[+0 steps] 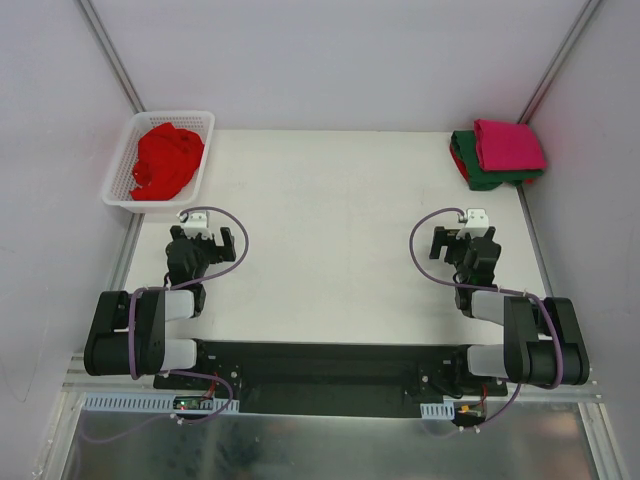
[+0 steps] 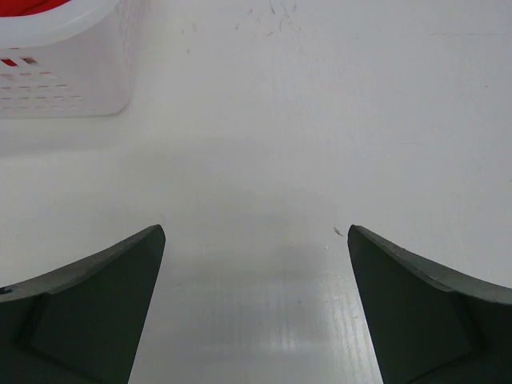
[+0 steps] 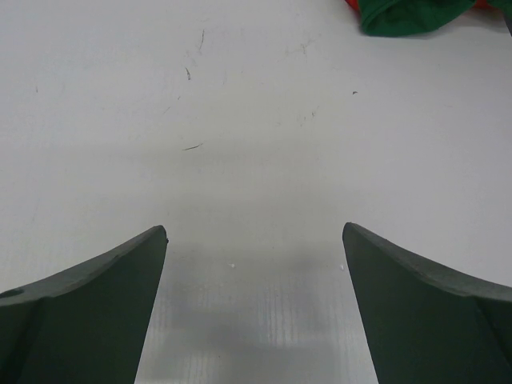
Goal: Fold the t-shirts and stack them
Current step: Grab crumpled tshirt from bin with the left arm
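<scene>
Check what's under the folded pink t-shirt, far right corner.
A folded dark green t-shirt lies under the pink t-shirt, showing along its left and near edges. Something red lies below the green.

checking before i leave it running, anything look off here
Only the red t-shirt stands out: crumpled in the basket, unfolded. The pink t-shirt lies folded on the green t-shirt, shifted toward its right edge.

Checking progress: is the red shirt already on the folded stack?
No, the red shirt lies crumpled in the basket at far left; only the pink shirt sits on the green shirt at far right.
</scene>
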Motion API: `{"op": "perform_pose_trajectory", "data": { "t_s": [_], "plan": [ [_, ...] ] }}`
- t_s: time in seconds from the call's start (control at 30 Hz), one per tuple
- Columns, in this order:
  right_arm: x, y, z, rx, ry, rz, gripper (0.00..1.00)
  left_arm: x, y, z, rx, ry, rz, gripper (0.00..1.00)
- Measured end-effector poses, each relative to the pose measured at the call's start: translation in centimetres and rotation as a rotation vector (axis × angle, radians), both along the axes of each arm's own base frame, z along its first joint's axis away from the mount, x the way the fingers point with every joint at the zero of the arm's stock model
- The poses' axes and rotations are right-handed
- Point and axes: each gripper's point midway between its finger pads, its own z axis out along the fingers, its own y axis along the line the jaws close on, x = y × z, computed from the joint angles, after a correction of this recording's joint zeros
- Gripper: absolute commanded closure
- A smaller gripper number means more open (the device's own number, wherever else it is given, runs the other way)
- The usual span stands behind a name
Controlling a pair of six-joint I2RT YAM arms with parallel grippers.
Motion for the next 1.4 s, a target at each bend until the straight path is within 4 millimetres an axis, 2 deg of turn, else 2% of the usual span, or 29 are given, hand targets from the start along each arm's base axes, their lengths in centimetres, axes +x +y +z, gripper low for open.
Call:
{"op": "perform_pose_trajectory", "data": {
  "t_s": [0.3,0.43,0.53,0.63,0.83,0.97,1.07,1.27,1.4],
  "plan": [
    [0.0,0.0,0.0,0.0,0.0,0.0,0.04,0.0,0.2,0.0,0.002,0.0,0.014,0.01],
    [0.0,0.0,0.0,0.0,0.0,0.0,0.04,0.0,1.4,0.2,0.0,-0.002,0.088,0.01],
    [0.0,0.0,0.0,0.0,0.0,0.0,0.04,-0.4,2.2,1.4,-0.004,-0.012,0.144,0.01],
    [0.0,0.0,0.0,0.0,0.0,0.0,0.04,0.1,3.0,3.8,-0.029,-0.019,0.206,0.01],
    [0.0,0.0,0.0,0.0,0.0,0.0,0.04,2.3,3.9,10.5,-0.082,-0.052,0.281,0.01],
    [0.0,0.0,0.0,0.0,0.0,0.0,0.04,4.1,3.8,14.6,-0.078,-0.043,0.267,0.01],
    [0.0,0.0,0.0,0.0,0.0,0.0,0.04,6.1,3.6,18.2,-0.042,-0.037,0.232,0.01],
    [0.0,0.0,0.0,0.0,0.0,0.0,0.04,9.8,4.9,22.1,0.097,0.055,0.239,0.01],
    [0.0,0.0,0.0,0.0,0.0,0.0,0.04,11.5,6.7,22.6,0.184,0.133,0.293,0.01]
  ]
}}
